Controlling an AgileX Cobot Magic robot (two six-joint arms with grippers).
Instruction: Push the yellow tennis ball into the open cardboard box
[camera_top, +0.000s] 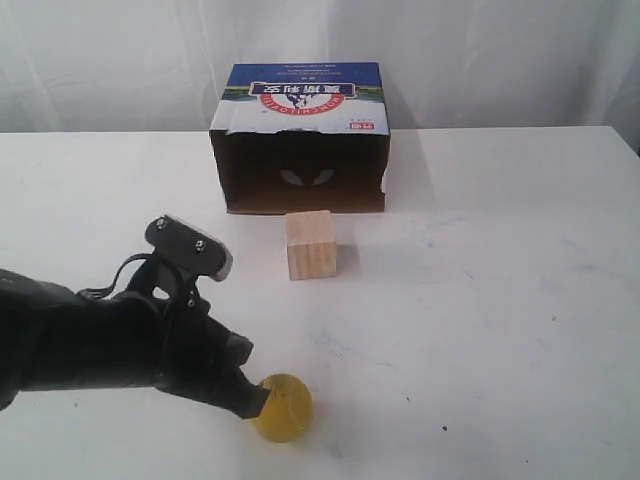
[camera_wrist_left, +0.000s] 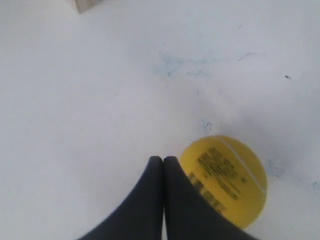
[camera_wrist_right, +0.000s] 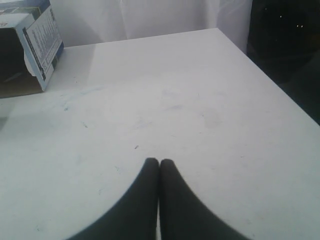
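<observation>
1. Nearest the front edge, the ball (camera_top: 282, 407) is sitting on the white table (camera_top: 500, 300). It is lying outside the box (camera_top: 300, 150) and well apart from it.
2. The left gripper (camera_top: 250, 398) is reaching in low from the left side. Its jaws are pressing together with nothing between them, and its tip seems to be touching the ball's left flank.
3. Seen from the left wrist, the ball (camera_wrist_left: 227, 180) is lying right against one side of the closed gripper (camera_wrist_left: 163, 160), and it is showing a white seam and dark printed lettering.
4. The cube (camera_top: 309, 244) is standing between ball and box, close in front of the box's mouth and well apart from the ball. Only one corner of the cube (camera_wrist_left: 87, 5) is showing in the left wrist view.
5. The box is standing at the far side of the table, with its dark opening facing the camera. Its blue top is bearing a red-and-white logo with upside-down lettering.
6. The right gripper (camera_wrist_right: 159, 162) is hanging over bare table, with jaws pressing together and gripping nothing. The box (camera_wrist_right: 30, 45) is showing in a far corner of that view, well apart from the gripper.
</observation>
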